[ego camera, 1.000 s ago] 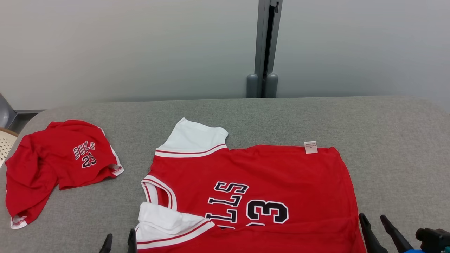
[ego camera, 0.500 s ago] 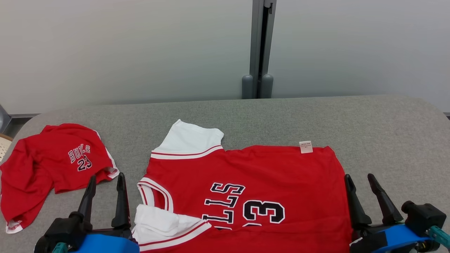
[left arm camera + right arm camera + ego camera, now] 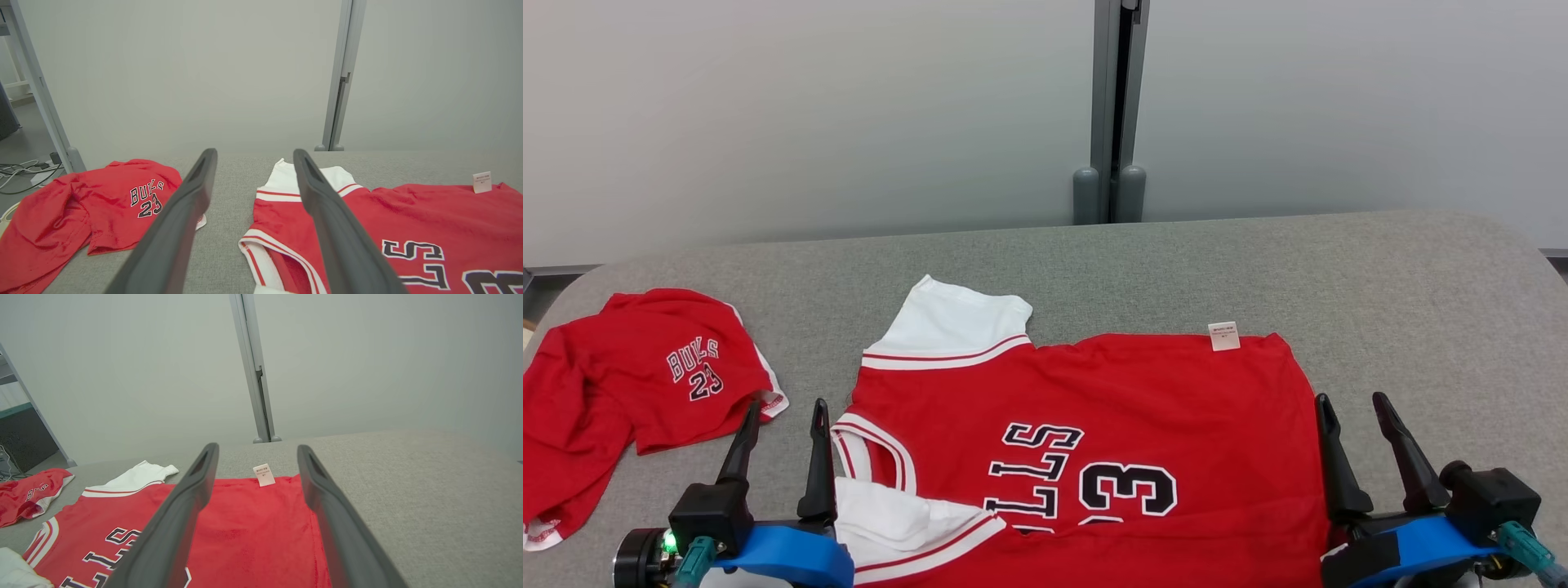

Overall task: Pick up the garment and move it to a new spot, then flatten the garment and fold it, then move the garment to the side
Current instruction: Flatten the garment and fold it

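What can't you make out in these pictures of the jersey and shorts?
Jersey near half: cut off by the head view's bottom edge.
Its white tag: print too small to read, head view.
Shorts lettering: a crease partly hides one letter, head view.

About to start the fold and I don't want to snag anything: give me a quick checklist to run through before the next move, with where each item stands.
1. Left claw open and empty: ok.
2. Right claw open and empty: ok.
3. Jersey lying flat on the table: not ok; its near white sleeve is bunched over the red front.
4. Shorts apart from the jersey: ok, bare table between them.
5. Jersey's near edge straight: cannot tell, it is cut off at the bottom of the head view.
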